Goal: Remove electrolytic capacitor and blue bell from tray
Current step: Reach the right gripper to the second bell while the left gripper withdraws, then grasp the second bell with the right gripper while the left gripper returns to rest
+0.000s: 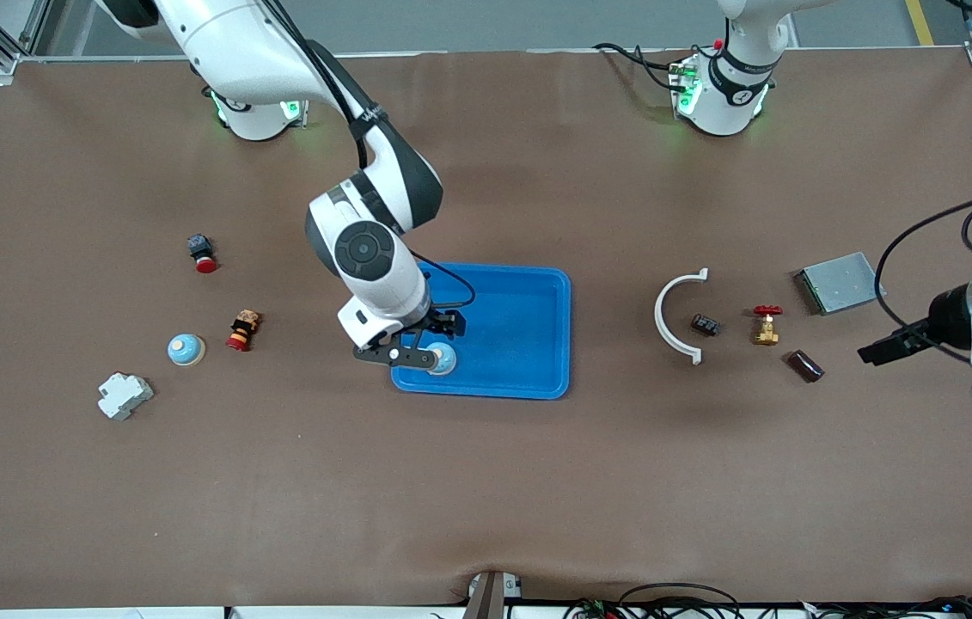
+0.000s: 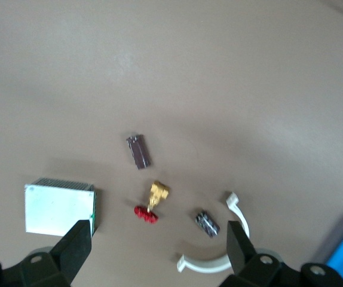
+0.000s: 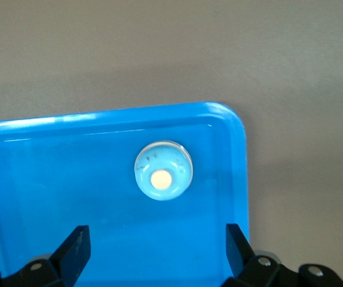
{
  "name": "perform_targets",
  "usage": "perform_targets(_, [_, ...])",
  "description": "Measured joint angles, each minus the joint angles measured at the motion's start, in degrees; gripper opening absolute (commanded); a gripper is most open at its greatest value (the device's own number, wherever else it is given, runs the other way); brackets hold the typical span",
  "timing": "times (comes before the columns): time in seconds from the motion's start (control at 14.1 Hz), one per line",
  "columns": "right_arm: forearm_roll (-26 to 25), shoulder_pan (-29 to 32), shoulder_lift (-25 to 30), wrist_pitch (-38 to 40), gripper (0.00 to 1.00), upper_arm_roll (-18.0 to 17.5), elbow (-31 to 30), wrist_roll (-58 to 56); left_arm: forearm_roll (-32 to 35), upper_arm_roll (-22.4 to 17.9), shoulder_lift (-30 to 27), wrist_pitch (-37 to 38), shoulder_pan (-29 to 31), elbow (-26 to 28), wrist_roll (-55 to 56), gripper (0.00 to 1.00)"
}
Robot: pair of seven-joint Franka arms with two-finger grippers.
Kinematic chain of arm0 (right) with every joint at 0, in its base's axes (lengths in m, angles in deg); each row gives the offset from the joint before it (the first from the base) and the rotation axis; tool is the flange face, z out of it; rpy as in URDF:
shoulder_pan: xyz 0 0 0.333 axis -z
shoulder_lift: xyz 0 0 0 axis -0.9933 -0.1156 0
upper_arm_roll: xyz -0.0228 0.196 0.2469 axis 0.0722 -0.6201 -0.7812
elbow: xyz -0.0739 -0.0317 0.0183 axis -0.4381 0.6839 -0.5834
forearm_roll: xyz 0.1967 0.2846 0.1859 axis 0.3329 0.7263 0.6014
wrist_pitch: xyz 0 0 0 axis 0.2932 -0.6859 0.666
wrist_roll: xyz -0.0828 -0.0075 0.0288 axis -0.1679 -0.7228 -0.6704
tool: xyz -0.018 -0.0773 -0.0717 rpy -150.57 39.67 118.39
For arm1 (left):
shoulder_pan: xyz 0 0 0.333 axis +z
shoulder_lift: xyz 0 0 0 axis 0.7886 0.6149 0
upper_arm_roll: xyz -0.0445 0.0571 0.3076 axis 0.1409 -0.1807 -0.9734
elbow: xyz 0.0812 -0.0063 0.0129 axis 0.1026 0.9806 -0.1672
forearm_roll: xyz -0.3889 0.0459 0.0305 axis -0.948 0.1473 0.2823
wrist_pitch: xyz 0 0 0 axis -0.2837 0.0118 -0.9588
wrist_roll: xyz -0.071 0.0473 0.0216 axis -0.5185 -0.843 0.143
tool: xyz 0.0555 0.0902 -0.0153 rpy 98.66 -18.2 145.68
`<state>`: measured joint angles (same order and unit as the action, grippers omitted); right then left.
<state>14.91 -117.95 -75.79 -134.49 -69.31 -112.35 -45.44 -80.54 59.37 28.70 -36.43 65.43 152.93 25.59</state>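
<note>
A light blue bell (image 1: 441,358) sits in the blue tray (image 1: 537,292), in the corner nearer the front camera at the right arm's end. It also shows in the right wrist view (image 3: 163,171) inside the tray's rim (image 3: 238,128). My right gripper (image 1: 417,340) hangs just above it, open and empty (image 3: 153,251). A second bell (image 1: 186,349) stands on the table toward the right arm's end. A dark cylindrical capacitor (image 1: 805,366) (image 2: 138,151) and a smaller black one (image 1: 706,325) (image 2: 207,223) lie toward the left arm's end. My left gripper (image 1: 883,348) (image 2: 156,251) is open and empty, up in the air beside them.
A white curved bracket (image 1: 673,316), a brass valve with a red handle (image 1: 766,325) and a metal box (image 1: 838,282) lie by the capacitors. A red push button (image 1: 202,253), a red and yellow part (image 1: 242,331) and a white breaker (image 1: 124,395) lie toward the right arm's end.
</note>
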Motion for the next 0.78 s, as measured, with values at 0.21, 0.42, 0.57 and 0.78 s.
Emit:
perform_targets(0.21, [0.0, 0.0, -2.5, -0.1, 1.0, 0.1, 2.4, -0.1, 0.0, 0.8, -3.9, 3.4, 0.0, -0.6, -0.1, 1.0])
perform_targets(0.42, [-0.1, 0.0, -4.5, -1.9, 1.0, 0.3, 3.1, -0.3, 0.0, 0.8, -5.0, 10.5, 0.0, -4.7, -0.2, 1.0])
perform_targets(0.57, [-0.2, 0.0, -5.8, -2.6, 1.0, 0.3, 3.2, -0.3, 0.0, 0.8, -5.0, 13.2, 0.1, -6.3, -0.2, 1.0])
perform_targets(0.78, [-1.5, -0.2, -7.0, -3.1, 1.0, 0.3, 3.2, -0.4, 0.0, 0.8, -5.3, 16.2, 0.2, -6.9, -0.4, 1.0])
